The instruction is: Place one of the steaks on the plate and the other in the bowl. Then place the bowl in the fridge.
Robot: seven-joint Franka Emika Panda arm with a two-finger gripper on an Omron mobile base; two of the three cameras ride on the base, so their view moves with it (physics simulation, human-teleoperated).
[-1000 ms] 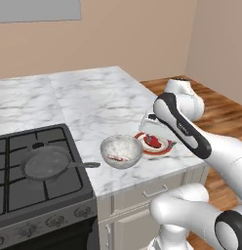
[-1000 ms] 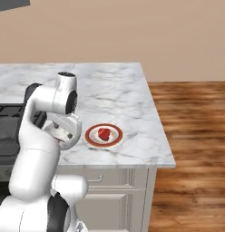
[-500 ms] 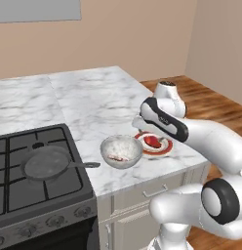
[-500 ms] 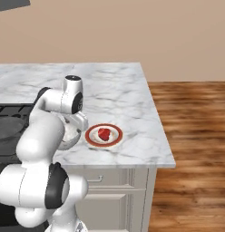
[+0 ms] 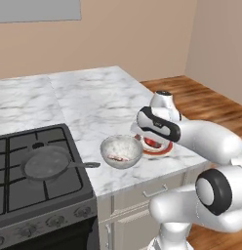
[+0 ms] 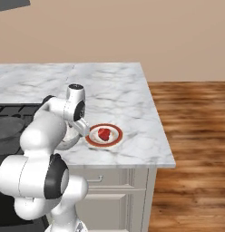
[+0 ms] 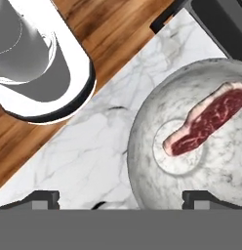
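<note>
A speckled whitish-grey bowl stands near the counter's front edge with the marbled steak lying inside it. Just right of it sits the red-rimmed plate carrying the plain red steak. My gripper hovers low over the counter at the bowl's edge, pointing down, open and empty; its fingertips stand wide apart. In the right base view the gripper hangs between the bowl and the plate, and my arm hides most of the bowl. The fridge is out of view.
A grey frying pan with its handle toward the bowl rests on the black stove to the left. The marble counter stretches back behind the bowl. The counter's front edge and the wood floor lie close by.
My arm has swung right from above the bowl toward the plate and dropped lower. The bowl, the plate and both steaks have stayed put. The jaws remain open.
</note>
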